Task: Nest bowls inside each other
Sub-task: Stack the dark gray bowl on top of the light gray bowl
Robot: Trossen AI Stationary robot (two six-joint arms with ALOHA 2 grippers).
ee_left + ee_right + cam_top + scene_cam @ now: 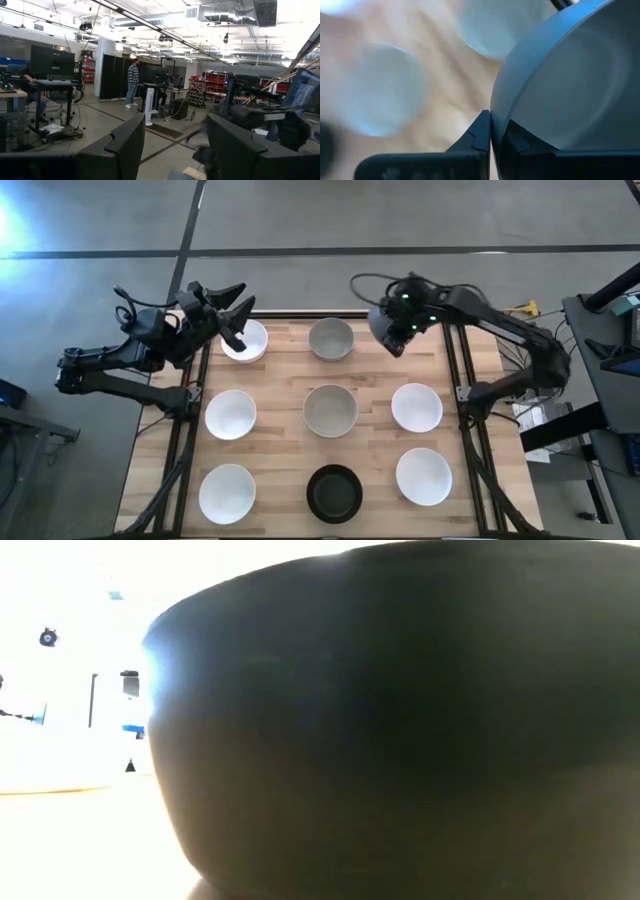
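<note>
So the right hand (392, 330) is holding the dark grey bowl (388, 330) up off the surface (280, 380), its fingers clamped on the rim as the right wrist view is showing (555, 90), so I'd say it's in the carry step of nesting. The light grey bowl (331, 338) is sitting just beside that hand, another light grey bowl (331, 409) is a bit farther out, and my guess is the next move is centring over one of them and lowering straight in. The right arm is reaching in with the wrist bent down. The left hand (233, 315) is hanging over the white bowl (246, 343) with its fingers spread apart, gripping nothing. The black bowl (334, 492) is sitting well apart from both.
</note>
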